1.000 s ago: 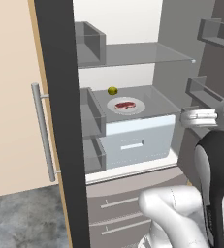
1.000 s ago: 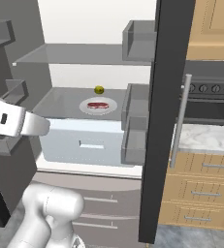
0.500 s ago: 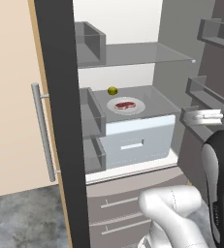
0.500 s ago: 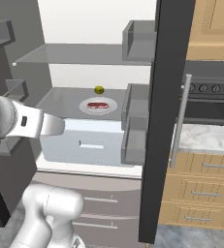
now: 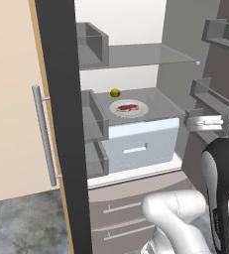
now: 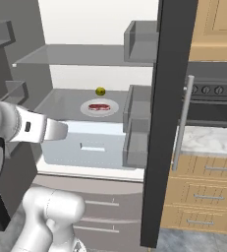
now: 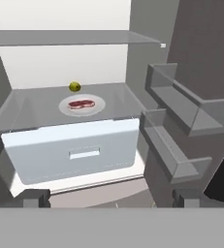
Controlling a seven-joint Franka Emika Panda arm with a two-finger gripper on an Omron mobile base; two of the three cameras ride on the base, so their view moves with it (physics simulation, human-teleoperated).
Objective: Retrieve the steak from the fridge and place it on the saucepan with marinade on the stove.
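Since a second ago our arm has swung forward toward the open fridge [image 5: 136,144], bringing the gripper [image 7: 111,197] to face the shelves from outside the compartment. We see its two finger tips [image 7: 36,197] set far apart with nothing between them, so the jaws stand wide. On the middle glass shelf [image 6: 61,103], above the white drawer [image 7: 74,152], the steak [image 7: 81,103] lies flat on a round white plate [image 7: 96,107]. Behind the plate sits a small yellow-green fruit [image 7: 74,86], seemingly just clear of the rim. To the right, past the fridge door, a black oven [image 6: 213,103] shows.
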